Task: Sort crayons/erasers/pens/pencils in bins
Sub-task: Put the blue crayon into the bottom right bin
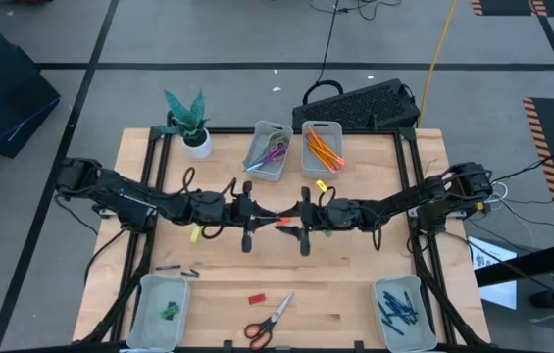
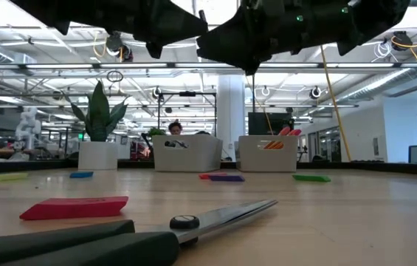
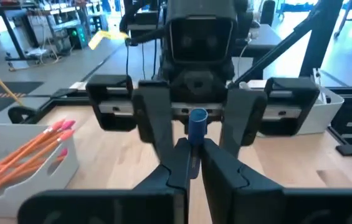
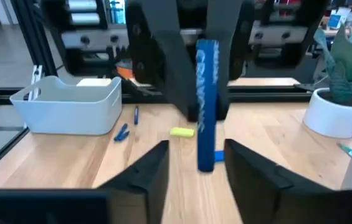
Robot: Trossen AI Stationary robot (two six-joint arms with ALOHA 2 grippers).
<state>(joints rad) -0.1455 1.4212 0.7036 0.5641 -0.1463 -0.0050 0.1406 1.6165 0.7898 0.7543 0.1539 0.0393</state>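
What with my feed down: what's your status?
Left gripper shut on blue crayon, mid-table. Right gripper open, facing it, fingers flanking crayon. No obstruction seen.

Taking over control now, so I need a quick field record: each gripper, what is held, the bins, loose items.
left gripper: mid-table, shut on blue crayon
right gripper: open, facing the left one, fingers either side of the crayon's end
pencils bin: far side
crayons bin: near right
loose: red eraser, scissors

Both arms (image 1: 277, 211) block table centre; scissors and red eraser between near bins (image 1: 162, 309).
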